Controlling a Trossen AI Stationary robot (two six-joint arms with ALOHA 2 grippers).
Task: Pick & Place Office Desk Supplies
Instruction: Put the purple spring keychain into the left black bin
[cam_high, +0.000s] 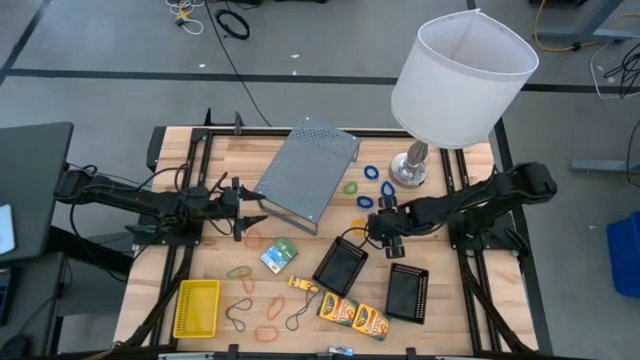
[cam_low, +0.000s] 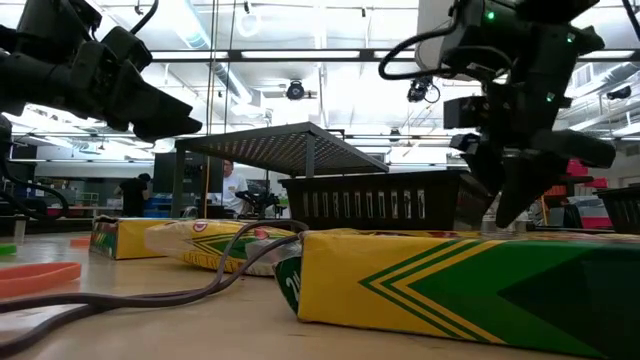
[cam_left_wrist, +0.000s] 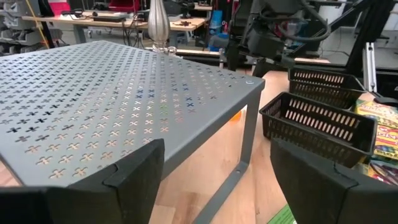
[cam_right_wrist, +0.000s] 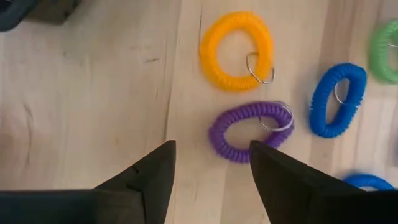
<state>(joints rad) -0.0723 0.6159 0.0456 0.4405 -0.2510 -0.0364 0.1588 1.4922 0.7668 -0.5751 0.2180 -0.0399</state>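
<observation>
While the right claw (cam_right_wrist: 208, 171) hangs spread above the desk (cam_right_wrist: 81, 93), a purple coiled wrist loop (cam_right_wrist: 249, 132) with a small metal key ring is seen just ahead of its fingertips and a little toward one finger, not yet between them. Beyond the purple loop lies an orange coiled loop (cam_right_wrist: 236, 51), and off to that same side a blue one (cam_right_wrist: 337, 99) is seen, with a green one at the edge of the wrist view. The purple loop's long axis is judged to run roughly across the line of the fingers' reach, so a short advance and a slight sideways shift would be called for before the fingers could be lowered around its band. From above, the right claw (cam_high: 383, 225) is placed between the loops and the nearer black mesh tray (cam_high: 341, 265), with the second mesh tray (cam_high: 408, 292) close behind it; the right arm is plainly the nearer one. The left claw (cam_high: 248, 213) is held spread and empty at the near edge of a grey perforated metal shelf (cam_high: 305, 172), well apart from the loops. The yellow basket (cam_high: 197, 306) and the crayon boxes (cam_high: 353, 314) are left lying far from both claws.
</observation>
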